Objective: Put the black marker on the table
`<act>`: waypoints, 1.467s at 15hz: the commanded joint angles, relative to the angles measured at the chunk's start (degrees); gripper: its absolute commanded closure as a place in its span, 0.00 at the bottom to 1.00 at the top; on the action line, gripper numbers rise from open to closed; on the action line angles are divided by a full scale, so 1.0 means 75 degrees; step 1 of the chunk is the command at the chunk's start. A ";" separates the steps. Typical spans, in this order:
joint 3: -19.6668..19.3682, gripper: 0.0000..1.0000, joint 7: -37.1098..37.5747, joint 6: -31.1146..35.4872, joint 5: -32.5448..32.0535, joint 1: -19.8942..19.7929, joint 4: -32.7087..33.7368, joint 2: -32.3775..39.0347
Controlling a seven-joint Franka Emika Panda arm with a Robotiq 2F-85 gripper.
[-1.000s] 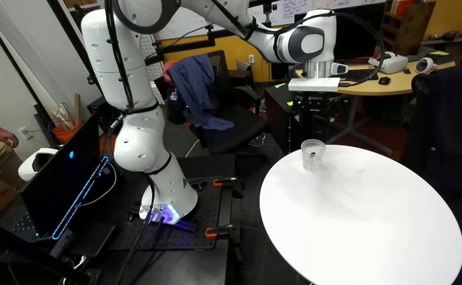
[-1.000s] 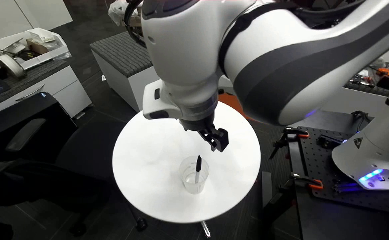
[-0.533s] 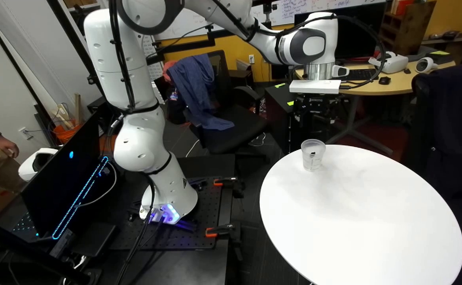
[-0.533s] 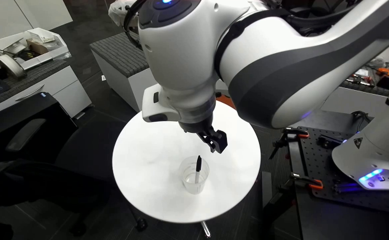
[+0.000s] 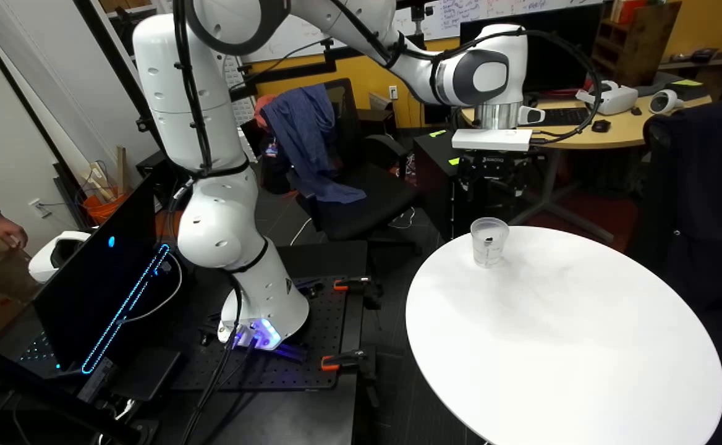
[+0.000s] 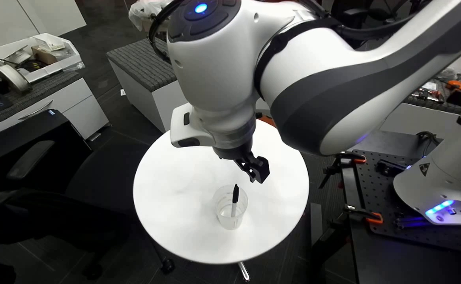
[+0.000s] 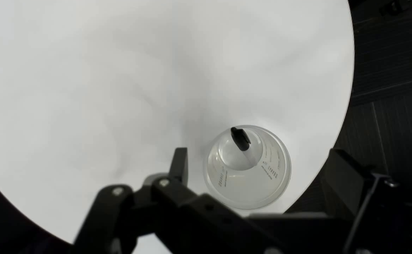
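Note:
The black marker stands tilted inside a clear plastic cup, black cap end up. In the wrist view the marker's cap leans toward the cup's far rim. The cup stands upright on the round white table, near its edge. The table also shows in an exterior view and in the wrist view. My gripper is open and empty, above the cup, with its fingers wide apart on either side of the cup in the wrist view. It also shows in both exterior views.
A black chair with a dark garment stands beside the table. A tan desk with a keyboard and headset is behind. The robot's black base table with orange clamps is beside the round table. Grey-topped cabinets stand near.
My arm and open gripper have come down slightly toward the cup. The marker, cup and table have not moved.

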 commanded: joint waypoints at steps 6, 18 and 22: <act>0.0162 0.09 0.0018 0.0564 -0.0345 -0.0063 -0.0153 0.0242; 0.0261 0.24 0.0109 0.0836 -0.1338 0.0094 -0.0015 0.0873; 0.0315 0.34 0.0011 0.1096 -0.1511 0.0122 0.0015 0.1009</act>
